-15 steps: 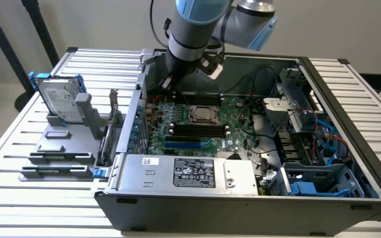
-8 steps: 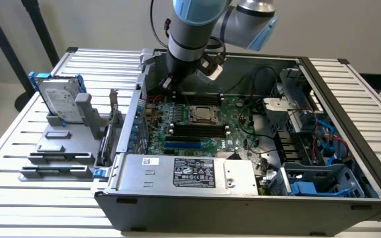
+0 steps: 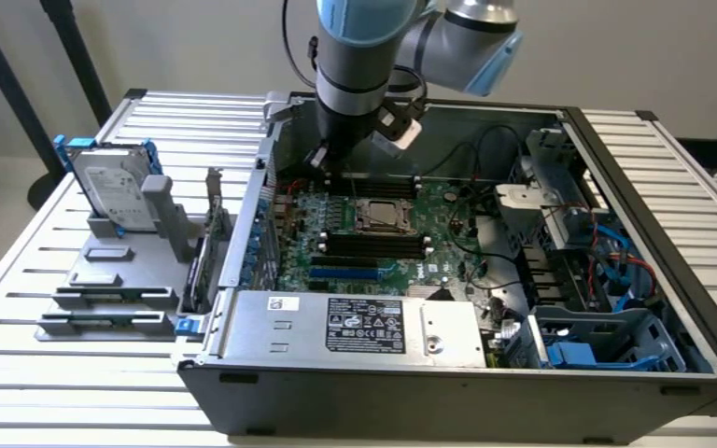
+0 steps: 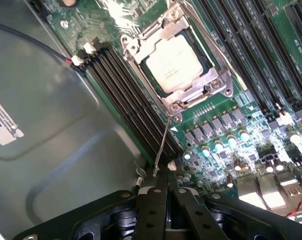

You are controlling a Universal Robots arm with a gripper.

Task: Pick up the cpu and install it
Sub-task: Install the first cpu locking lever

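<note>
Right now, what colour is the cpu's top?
The cpu is dull silver, clearest in the wrist view.

One robot arm (image 3: 356, 65) is working over one open computer case (image 3: 458, 392). Inside, one green motherboard (image 3: 440, 210) is carrying one cpu (image 4: 173, 65) in one metal socket frame (image 4: 218, 80), with two banks of black memory slots (image 4: 120, 90) flanking it. One silver power supply (image 3: 358, 327) is sitting at the case edge. Outside, one upright silver drive (image 3: 116, 191) is standing on one grey rack (image 3: 109, 280).
</note>
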